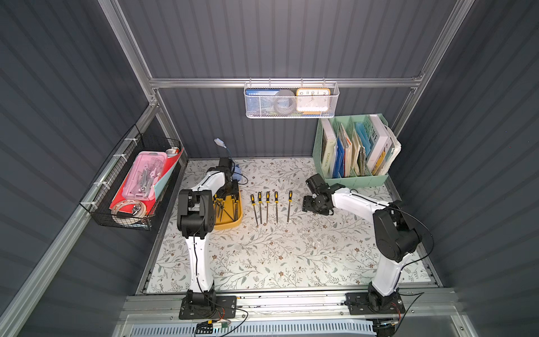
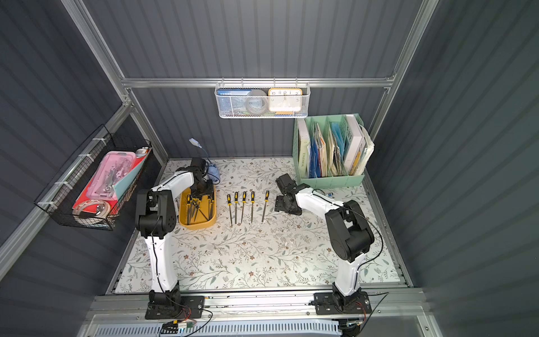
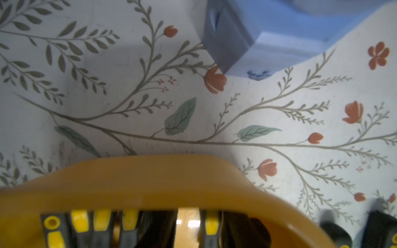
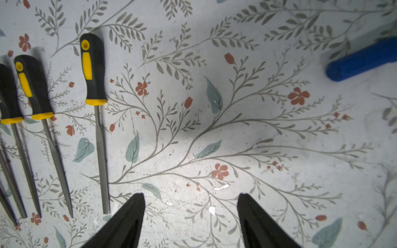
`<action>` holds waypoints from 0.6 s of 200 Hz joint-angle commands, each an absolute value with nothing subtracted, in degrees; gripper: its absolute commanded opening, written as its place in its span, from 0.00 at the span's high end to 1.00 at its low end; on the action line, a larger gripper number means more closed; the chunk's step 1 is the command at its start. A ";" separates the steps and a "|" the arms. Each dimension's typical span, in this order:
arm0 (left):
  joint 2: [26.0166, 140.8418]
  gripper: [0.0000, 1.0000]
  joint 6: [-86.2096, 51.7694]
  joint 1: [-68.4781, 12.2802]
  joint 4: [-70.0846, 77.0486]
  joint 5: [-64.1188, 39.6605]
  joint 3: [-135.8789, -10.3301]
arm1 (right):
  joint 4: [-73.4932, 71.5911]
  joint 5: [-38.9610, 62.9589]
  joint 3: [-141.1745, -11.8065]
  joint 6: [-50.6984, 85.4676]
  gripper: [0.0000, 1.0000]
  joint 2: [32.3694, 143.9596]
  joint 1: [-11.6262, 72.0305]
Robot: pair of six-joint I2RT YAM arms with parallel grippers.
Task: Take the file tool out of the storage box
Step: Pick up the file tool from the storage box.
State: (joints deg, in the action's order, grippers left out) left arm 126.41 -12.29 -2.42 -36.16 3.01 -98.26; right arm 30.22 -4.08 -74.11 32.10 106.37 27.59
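Observation:
The mustard-yellow storage box lies on the floral table at the left. Several file tools with black-and-yellow handles lie in it. My left gripper reaches down into the box's far end. Its jaws are apart around one file handle, which lies against one finger with a gap to the other. Several more files lie in a row on the table. To their right my right gripper hangs open and empty.
A pale blue lamp base stands just behind the box. A mint-green file organiser fills the back right corner. A black wire basket hangs on the left wall, a white mesh basket on the back rail. A blue cylinder lies beyond the right gripper.

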 commanded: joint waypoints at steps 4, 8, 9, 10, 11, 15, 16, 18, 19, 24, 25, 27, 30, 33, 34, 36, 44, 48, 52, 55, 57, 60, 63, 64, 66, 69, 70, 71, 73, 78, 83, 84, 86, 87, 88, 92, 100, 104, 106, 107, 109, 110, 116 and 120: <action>128.47 0.60 -11.07 -2.37 -38.92 4.48 -98.86 | 31.72 -4.69 -75.93 32.13 0.26 107.49 27.68; 128.62 0.60 -11.12 -2.38 -39.01 4.48 -98.88 | 31.72 -4.63 -75.94 32.14 0.26 107.57 27.69; 128.60 0.60 -11.14 -2.38 -39.06 4.48 -98.88 | 31.68 -4.64 -75.94 32.11 0.26 107.53 27.69; 128.64 0.60 -11.15 -2.38 -39.09 4.53 -98.88 | 31.71 -4.61 -75.98 32.10 0.26 107.51 27.69; 128.65 0.60 -11.16 -2.37 -39.10 4.55 -98.88 | 31.72 -4.54 -76.00 32.09 0.27 107.54 27.64; 128.80 0.60 -11.24 -2.38 -39.19 4.70 -98.96 | 31.73 -4.57 -76.07 32.14 0.26 107.59 27.63; 128.87 0.60 -11.25 -2.38 -39.24 4.72 -98.96 | 31.77 -4.57 -76.05 32.11 0.26 107.63 27.66; 128.85 0.61 -11.25 -2.37 -39.27 4.78 -99.01 | 31.81 -4.53 -76.10 32.13 0.26 107.66 27.61; 128.89 0.61 -11.25 -2.37 -39.28 4.81 -99.03 | 31.81 -4.55 -76.10 32.15 0.26 107.66 27.65; 129.01 0.61 -11.25 -2.37 -39.37 4.97 -99.05 | 31.82 -4.57 -76.03 32.17 0.27 107.65 27.68; 129.02 0.61 -11.25 -2.42 -39.42 5.04 -99.05 | 31.82 -4.57 -76.07 32.12 0.27 107.66 27.64; 129.02 0.61 -11.27 -2.45 -39.43 5.19 -99.05 | 31.77 -4.57 -76.06 32.13 0.27 107.66 27.67; 129.07 0.62 -11.25 -2.43 -39.46 5.37 -99.05 | 31.78 -4.53 -76.03 32.21 0.27 107.67 27.67; 129.07 0.63 -11.25 -2.40 -39.54 5.56 -99.03 | 31.77 -4.54 -76.04 32.25 0.27 107.62 27.64; 129.09 0.63 -11.25 -2.39 -39.55 5.64 -99.04 | 31.79 -4.56 -76.08 32.25 0.27 107.64 27.62; 129.11 0.63 -11.25 -2.38 -39.59 5.67 -99.03 | 31.81 -4.52 -76.10 32.21 0.27 107.66 27.67; 129.20 0.65 -11.16 -2.37 -39.80 5.80 -99.01 | 31.79 -4.52 -76.06 32.20 0.26 107.65 27.67; 129.27 0.65 -11.16 -2.45 -39.89 5.80 -99.05 | 31.81 -4.57 -76.03 32.25 0.26 107.53 27.68; 129.29 0.66 -11.16 -2.38 -39.90 5.97 -99.05 | 31.76 -4.56 -75.94 32.27 0.27 107.62 27.64; 129.29 0.68 -11.21 -2.41 -39.90 6.12 -99.02 | 31.78 -4.54 -75.96 32.28 0.26 107.62 27.67; 129.35 0.69 -11.17 -2.43 -39.90 6.14 -99.11 | 31.74 -4.56 -75.94 32.26 0.27 107.63 27.62; 129.37 0.70 -11.16 -2.38 -39.90 6.24 -99.14 | 31.70 -4.57 -76.02 32.28 0.26 107.63 27.68; 129.37 0.71 -11.14 -2.40 -39.88 6.32 -99.18 | 31.71 -4.53 -76.05 32.28 0.26 107.66 27.68; 129.42 0.71 -11.15 -2.38 -39.89 6.28 -99.21 | 31.72 -4.55 -76.04 32.31 0.26 107.66 27.64; 129.45 0.71 -11.12 -2.38 -39.94 6.32 -99.22 | 31.73 -4.54 -76.03 32.31 0.26 107.67 27.67; 129.46 0.72 -11.08 -2.44 -39.96 6.38 -99.30 | 31.73 -4.52 -76.07 32.33 0.27 107.64 27.67; 129.46 0.72 -11.08 -2.41 -39.93 6.40 -99.31 | 31.73 -4.50 -76.09 32.34 0.26 107.65 27.68; 129.51 0.72 -11.08 -2.39 -40.01 6.41 -99.36 | 31.73 -4.54 -76.06 32.30 0.26 107.66 27.68; 129.54 0.72 -11.07 -2.38 -40.06 6.46 -99.39 | 31.73 -4.56 -76.03 32.27 0.26 107.66 27.68; 129.62 0.73 -11.10 -2.38 -40.27 6.50 -99.55 | 31.73 -4.51 -76.04 32.36 0.26 107.64 27.69; 129.72 0.76 -11.10 -2.37 -40.38 6.50 -99.74 | 31.78 -4.55 -75.99 32.41 0.26 107.58 27.66; 129.72 0.77 -11.13 -2.42 -40.41 6.50 -99.75 | 31.75 -4.61 -75.96 32.42 0.26 107.62 27.67; 129.73 0.78 -11.09 -2.43 -40.42 6.50 -99.71 | 31.73 -4.56 -75.97 32.43 0.26 107.55 27.64; 129.73 0.79 -11.08 -2.40 -40.43 6.55 -99.78 | 31.69 -4.52 -75.95 32.43 0.26 107.61 27.66; 129.73 0.80 -11.12 -2.39 -40.43 6.61 -99.81 | 31.66 -4.55 -75.94 32.39 0.26 107.59 27.67; 129.64 0.83 -11.20 -2.42 -40.32 6.80 -99.84 | 31.64 -4.52 -75.92 32.39 0.26 107.56 27.68; 129.40 0.90 -11.21 -2.42 -40.27 6.94 -99.92 | 31.60 -4.55 -75.81 32.37 0.27 107.45 27.69; 129.23 0.93 -11.25 -2.40 -40.20 7.11 -100.01 | 31.57 -4.59 -75.78 32.48 0.26 107.47 27.63; 129.14 0.95 -11.34 -2.38 -40.24 7.16 -100.15 | 31.56 -4.57 -75.77 32.42 0.26 107.42 27.65; 129.08 0.96 -11.38 -2.38 -40.25 7.18 -100.22 | 31.56 -4.57 -75.81 32.47 0.26 107.45 27.62; 129.04 0.97 -11.37 -2.37 -40.25 7.16 -100.27 | 31.49 -4.57 -75.80 32.51 0.27 107.46 27.67; 128.99 0.98 -11.40 -2.37 -40.25 7.18 -100.32 | 31.52 -4.57 -75.78 32.43 0.27 107.43 27.68; 128.70 1.00 -11.47 -2.38 -40.29 7.20 -100.68 | 31.54 -4.57 -75.89 32.38 0.27 107.44 27.68; 128.41 1.00 -11.51 -2.44 -40.42 7.21 -100.93 | 31.45 -4.57 -75.90 32.37 0.27 107.47 27.69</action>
State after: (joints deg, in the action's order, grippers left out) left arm 127.79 -11.49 -2.52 -37.32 5.89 -99.50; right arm 30.46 -4.10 -74.96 32.12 106.43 27.59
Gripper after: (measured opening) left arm 0.163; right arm 0.736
